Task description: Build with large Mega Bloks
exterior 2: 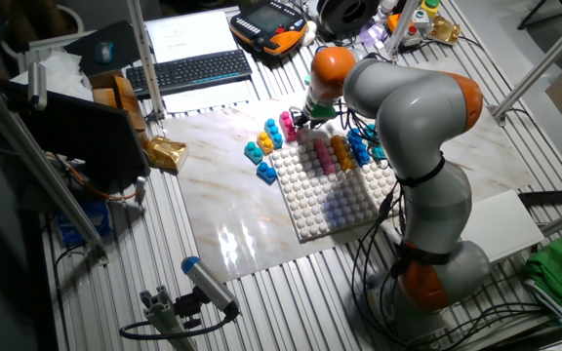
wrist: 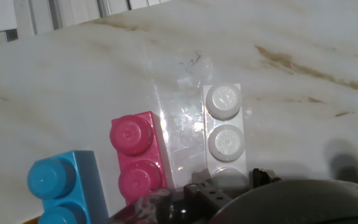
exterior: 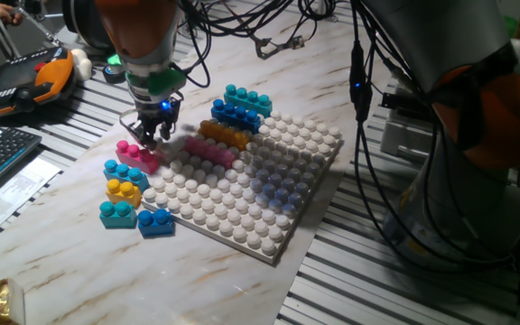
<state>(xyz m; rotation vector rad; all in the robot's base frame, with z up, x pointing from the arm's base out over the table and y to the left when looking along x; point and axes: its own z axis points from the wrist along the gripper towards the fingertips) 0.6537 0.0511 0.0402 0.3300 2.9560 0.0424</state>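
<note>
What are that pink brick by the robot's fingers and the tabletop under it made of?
The pink brick looks like moulded plastic, smooth and slightly glossy, with rounded studs. The tabletop looks like polished marble or a marble-print laminate: brown veining and bright reflections.

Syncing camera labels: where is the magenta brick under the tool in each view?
One fixed view: magenta brick left of the baseplate, below the tool.
Other fixed view: at the baseplate's far-left corner.
Hand view: bottom centre.
Shared landmark: the neighbouring light-blue brick.

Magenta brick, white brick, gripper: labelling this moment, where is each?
magenta brick [wrist: 135,155], hand view, its side by the studs.
white brick [wrist: 222,122], hand view, between two studs.
gripper [exterior: 154,135], one fixed view, between fingertips.
</note>
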